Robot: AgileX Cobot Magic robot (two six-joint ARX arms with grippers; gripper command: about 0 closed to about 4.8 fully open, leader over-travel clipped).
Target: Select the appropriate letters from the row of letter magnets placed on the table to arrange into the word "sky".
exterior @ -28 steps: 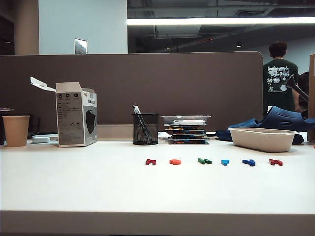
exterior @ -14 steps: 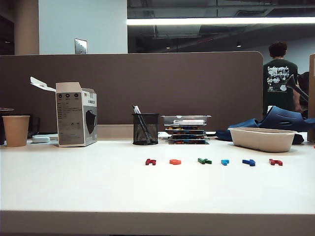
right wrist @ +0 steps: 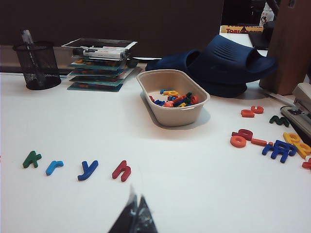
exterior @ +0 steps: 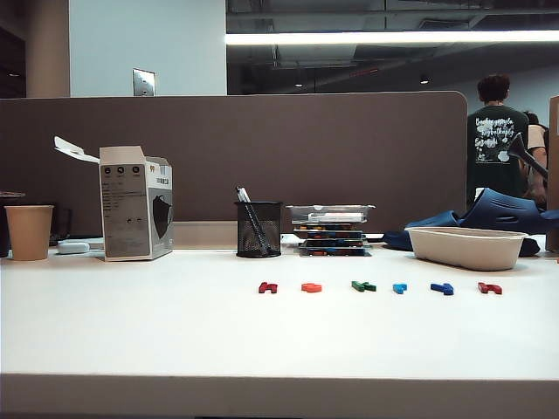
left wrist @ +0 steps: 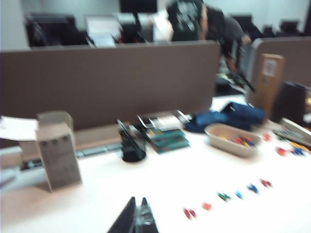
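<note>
Six letter magnets (exterior: 377, 286) lie in a row on the table (exterior: 131, 332). Left gripper (left wrist: 137, 221) hovers at their 8 o'clock, right gripper (right wrist: 134, 217) at 6 o'clock, both with jaws together, empty.

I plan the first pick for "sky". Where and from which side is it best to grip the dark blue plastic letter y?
Probably from straight above, fingers across the long slanted stroke of the dark blue plastic letter y. It lies flat on the white table, apart from its neighbours.

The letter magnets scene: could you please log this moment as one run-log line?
left gripper: shut, above table | right gripper: shut, near h | letter magnets: six in row, untouched | sky: not started
</note>
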